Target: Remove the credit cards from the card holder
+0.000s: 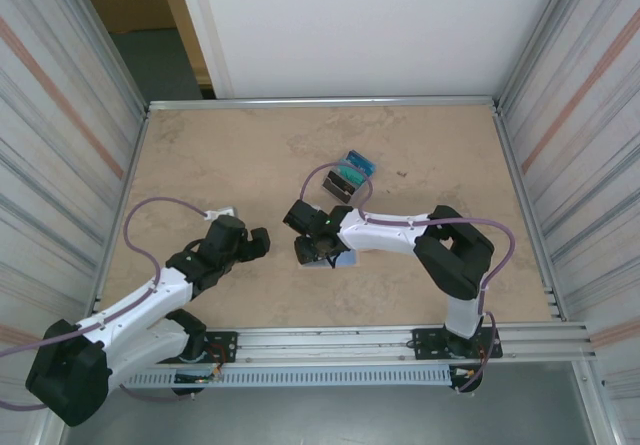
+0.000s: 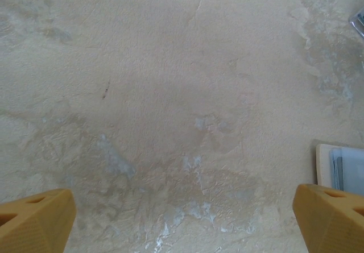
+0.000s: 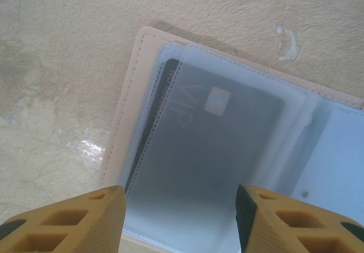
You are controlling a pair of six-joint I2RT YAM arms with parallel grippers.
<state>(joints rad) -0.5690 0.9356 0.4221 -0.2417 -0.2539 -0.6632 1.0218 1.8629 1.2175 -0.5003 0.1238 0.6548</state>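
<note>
While the right pincer (image 3: 179, 203) hung parted over the card holder (image 3: 126, 122), nipping the edge of the grey VIP card (image 3: 216, 142) looked wisest; the left pincer (image 2: 182, 207) gaped empty.

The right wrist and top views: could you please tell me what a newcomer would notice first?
The open card holder lies flat beneath the right gripper, its fingers parted, a dark grey card marked VIP showing through its clear sleeve. Farther out on the table sits a small pile of teal and blue cards, while the left gripper hangs wide open to the left.
</note>
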